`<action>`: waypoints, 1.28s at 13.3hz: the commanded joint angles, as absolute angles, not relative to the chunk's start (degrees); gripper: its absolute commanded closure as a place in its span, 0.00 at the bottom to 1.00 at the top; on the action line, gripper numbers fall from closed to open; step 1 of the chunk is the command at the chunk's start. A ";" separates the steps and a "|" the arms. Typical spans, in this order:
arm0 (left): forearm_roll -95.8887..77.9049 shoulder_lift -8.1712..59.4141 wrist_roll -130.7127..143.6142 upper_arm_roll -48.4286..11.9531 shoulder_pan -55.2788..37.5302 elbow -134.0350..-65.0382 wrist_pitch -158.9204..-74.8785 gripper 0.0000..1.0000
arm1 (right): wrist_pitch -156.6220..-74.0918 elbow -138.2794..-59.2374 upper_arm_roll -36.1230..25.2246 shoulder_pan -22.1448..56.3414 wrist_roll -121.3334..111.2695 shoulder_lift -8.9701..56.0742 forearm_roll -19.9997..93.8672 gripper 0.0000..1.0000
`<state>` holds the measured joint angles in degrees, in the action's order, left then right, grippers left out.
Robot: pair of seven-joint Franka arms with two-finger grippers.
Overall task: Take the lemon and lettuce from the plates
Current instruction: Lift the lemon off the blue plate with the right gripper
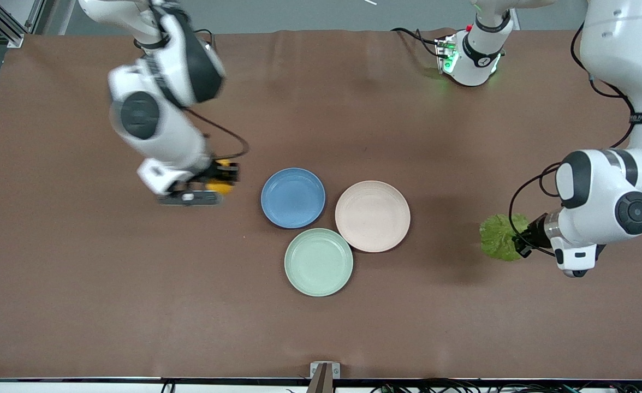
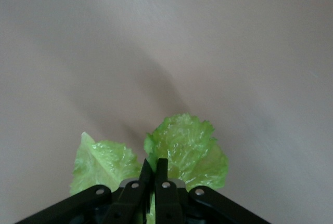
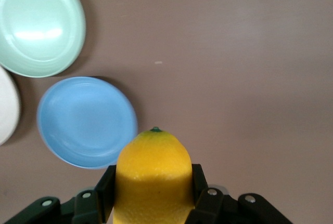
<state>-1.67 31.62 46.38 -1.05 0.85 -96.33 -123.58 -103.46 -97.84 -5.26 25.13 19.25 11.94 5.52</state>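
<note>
Lemon sits clamped in the right end effector; left end effector pinches the lettuce.

Yellow lemon and crinkled green lettuce held aloft; blue plate and beige-pink plate empty.

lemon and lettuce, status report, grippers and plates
Right gripper shut on lemon, over bare table beside blue plate. Left gripper shut on lettuce, toward left arm's end. Blue and beige-pink plate empty. Nothing in the way.
</note>
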 commanded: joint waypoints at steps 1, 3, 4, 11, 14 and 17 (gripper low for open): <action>-2.46 32.96 46.49 -1.58 0.26 -101.42 -131.12 0.46 | -103.36 -101.25 -4.04 15.51 9.70 10.98 5.01 0.75; -2.37 32.35 46.84 -1.58 -0.26 -101.34 -130.61 0.00 | -104.06 -101.69 -4.04 10.39 5.55 11.51 4.92 0.75; -2.20 30.52 46.85 -1.58 -0.52 -101.25 -129.82 0.00 | -104.85 -102.39 -4.04 8.28 4.67 12.21 4.75 0.75; -1.67 17.34 34.21 -2.20 -0.53 -92.29 -112.70 0.00 | -121.78 -111.88 -3.96 0.36 -3.34 19.32 3.78 0.74; -1.67 9.17 24.74 -2.20 -0.18 -92.11 -103.22 0.00 | -133.47 -115.22 -3.96 -0.17 -6.14 24.68 3.78 0.74; -1.58 2.92 16.72 -2.20 -0.26 -91.76 -95.48 0.00 | -136.93 -115.31 -3.96 -0.88 -7.12 27.42 3.78 0.73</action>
